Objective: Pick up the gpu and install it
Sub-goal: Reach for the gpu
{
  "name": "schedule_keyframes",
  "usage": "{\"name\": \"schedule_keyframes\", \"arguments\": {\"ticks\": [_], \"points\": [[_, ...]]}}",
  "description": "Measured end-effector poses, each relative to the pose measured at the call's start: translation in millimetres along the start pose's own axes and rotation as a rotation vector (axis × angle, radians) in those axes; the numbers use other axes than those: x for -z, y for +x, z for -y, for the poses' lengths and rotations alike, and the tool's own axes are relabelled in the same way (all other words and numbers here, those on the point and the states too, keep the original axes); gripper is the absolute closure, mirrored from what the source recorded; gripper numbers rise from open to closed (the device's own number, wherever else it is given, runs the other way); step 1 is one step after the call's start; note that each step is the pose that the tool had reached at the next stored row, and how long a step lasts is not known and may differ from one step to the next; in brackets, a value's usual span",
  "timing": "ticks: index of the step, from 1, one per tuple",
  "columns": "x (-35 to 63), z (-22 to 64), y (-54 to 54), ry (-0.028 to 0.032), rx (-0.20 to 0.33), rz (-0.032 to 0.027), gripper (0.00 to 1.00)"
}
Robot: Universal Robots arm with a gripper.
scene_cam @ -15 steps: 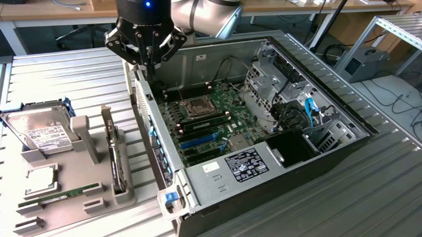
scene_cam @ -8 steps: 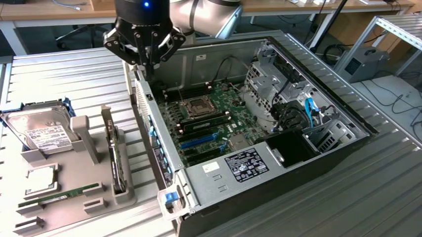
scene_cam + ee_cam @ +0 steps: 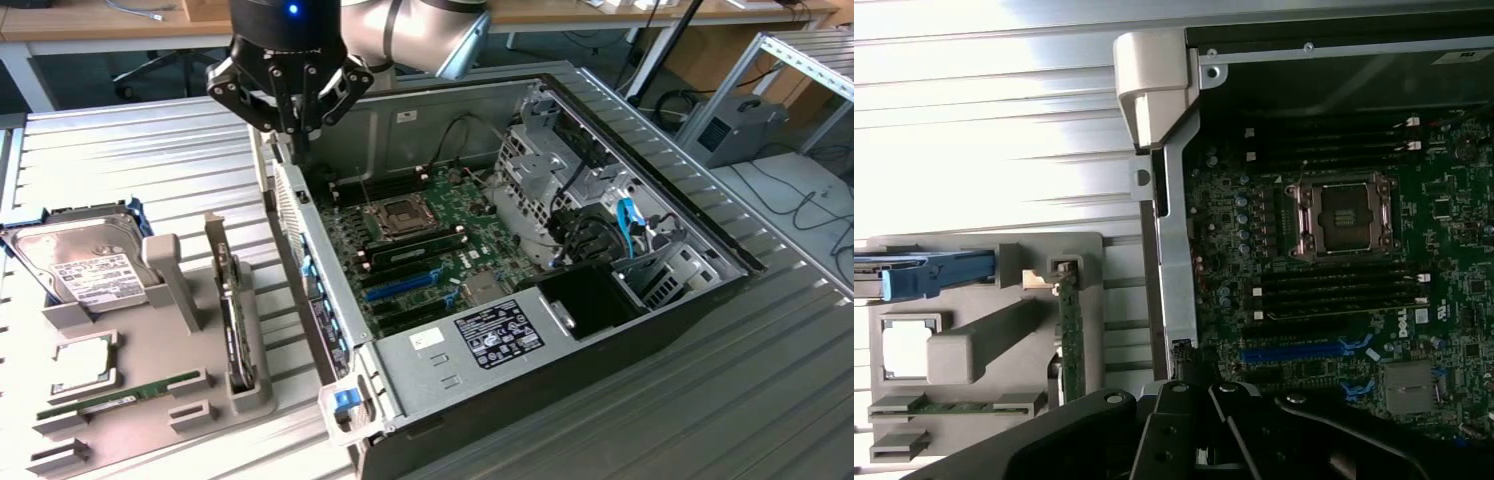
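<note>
- The gripper, fingers together and empty, hangs over the rear wall of the open computer case.
- The gpu stands on edge in the grey holder beside the case.
- A clean pick probably means gripping its top edge squarely, clear of the holder's posts.

Lab, robot arm, open computer case

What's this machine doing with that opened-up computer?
A robot arm's gripper hangs shut, with nothing visibly in it, above the open computer case, near the wall on the exterior view's left. The graphics card it is meant to install stands on edge in the gray tray beside the case, along with a hard drive and a memory stick. The card has not been picked up yet.
</note>
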State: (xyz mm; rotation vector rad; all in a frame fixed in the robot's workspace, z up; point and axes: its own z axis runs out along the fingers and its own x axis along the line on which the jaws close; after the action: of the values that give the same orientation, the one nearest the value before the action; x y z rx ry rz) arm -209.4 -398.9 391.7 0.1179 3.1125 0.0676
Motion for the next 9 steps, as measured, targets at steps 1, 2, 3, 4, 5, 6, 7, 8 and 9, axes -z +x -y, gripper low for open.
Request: {"name": "schedule_keyframes", "arguments": {"ticks": [1, 2, 3, 4, 5, 6, 7, 8, 9], "points": [[0.0, 0.0, 0.3, 0.0, 0.0, 0.0001, 0.89], [-0.1, 0.0, 0.6, 0.0, 0.0, 0.0001, 0.89], [-0.1, 0.1, 0.8, 0.0, 0.0, 0.0, 0.89], [-0.1, 0.1, 1.0, 0.0, 0.0, 0.0, 0.89], [-0.1, 0.1, 1.2, 0.0, 0.0, 0.0, 0.89], [-0.1, 0.1, 1.4, 0.0, 0.0, 0.0, 0.89], [-0.1, 0.1, 1.7, 0.0, 0.0, 0.0, 0.89], [-0.2, 0.2, 1.8, 0.0, 0.0, 0.0001, 0.89], [-0.2, 0.2, 2.0, 0.0, 0.0, 0.0, 0.89]]}}
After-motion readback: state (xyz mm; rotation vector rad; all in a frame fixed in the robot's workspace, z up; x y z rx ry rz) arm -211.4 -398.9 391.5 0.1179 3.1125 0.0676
